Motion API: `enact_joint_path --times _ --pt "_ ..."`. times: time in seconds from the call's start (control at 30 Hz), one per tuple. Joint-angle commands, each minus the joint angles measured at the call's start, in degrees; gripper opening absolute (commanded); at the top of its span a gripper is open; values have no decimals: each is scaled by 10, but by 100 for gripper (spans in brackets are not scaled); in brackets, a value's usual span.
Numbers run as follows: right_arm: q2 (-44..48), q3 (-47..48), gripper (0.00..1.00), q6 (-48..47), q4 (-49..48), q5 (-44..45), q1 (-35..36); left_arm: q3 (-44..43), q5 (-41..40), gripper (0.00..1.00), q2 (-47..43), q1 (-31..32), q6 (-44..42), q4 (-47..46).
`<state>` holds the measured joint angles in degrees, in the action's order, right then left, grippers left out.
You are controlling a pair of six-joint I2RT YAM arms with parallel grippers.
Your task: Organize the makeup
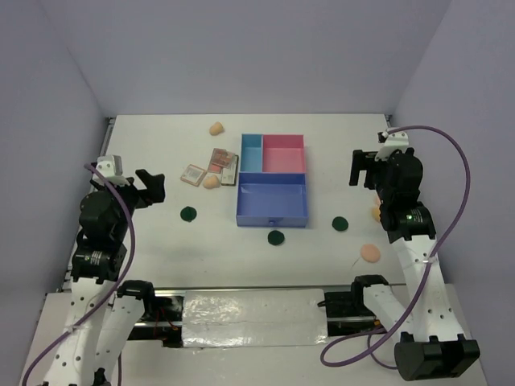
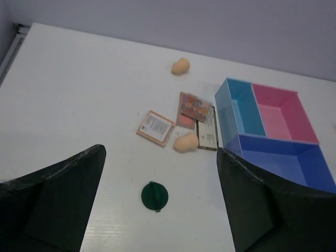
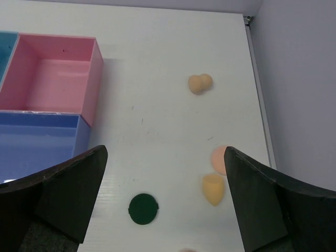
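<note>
Black left tool [image 1: 151, 186], right tool [image 1: 366, 167] agape

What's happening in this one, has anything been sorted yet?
Two robot arms are set to organize makeup, and nothing has been sorted yet. All of the compartments of the tray look empty. The left hand and right hand both hang open above the table, holding nothing. The palettes and a sponge lie left of the tray. A green disc sits in front of it and a puff lies near the right arm.
</note>
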<state>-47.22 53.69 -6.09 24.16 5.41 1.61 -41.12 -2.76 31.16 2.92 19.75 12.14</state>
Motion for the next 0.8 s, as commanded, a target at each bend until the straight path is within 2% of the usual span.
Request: enact_joint_path --times 0.0,0.1,0.13,0.2,0.23,0.33,0.43,0.47,0.53,0.57,0.6,0.63,0.67,0.7,0.73,0.77 --pt "2 19 100 21 9 7 -1 9 43 99 30 0 -2 32" --pt "20 3 100 -30 -5 -42 0 9 50 99 36 1 -1 29" --pt "30 -18 100 -59 -12 -91 0 10 55 99 36 0 -1 28" --pt "66 -42 100 -154 -20 -152 1 11 58 99 38 0 0 27" --pt "88 -64 99 -220 -18 -218 1 12 60 99 36 0 1 27" --pt "110 -92 100 -263 1 -279 4 10 68 91 37 0 0 31" --pt "94 -108 99 -252 8 -272 4 16 82 67 36 0 5 25" --pt "82 -105 100 -253 16 -259 5 17 87 45 37 1 6 24" --pt "30 -86 96 -276 57 -261 5 21 94 25 42 0 12 25" --pt "9 -76 76 -292 83 -283 5 22 101 7 43 0 20 27" --pt "-14 -57 63 -308 127 -293 5 24 101 2 50 0 25 29" --pt "-56 -51 51 -313 143 -304 3 25 102 1 53 0 34 32" --pt "-75 -44 30 -327 179 -329 2 24 106 7 64 0 37 35" --pt "-108 -37 32 -347 191 -334 1 23 108 12 72 1 40 39" --pt "-122 -39 39 -343 193 -332 0 22 112 18 79 0 44 42" --pt "-131 -42 56 -337 184 -317 -2 21 116 36 95 1 46 47"
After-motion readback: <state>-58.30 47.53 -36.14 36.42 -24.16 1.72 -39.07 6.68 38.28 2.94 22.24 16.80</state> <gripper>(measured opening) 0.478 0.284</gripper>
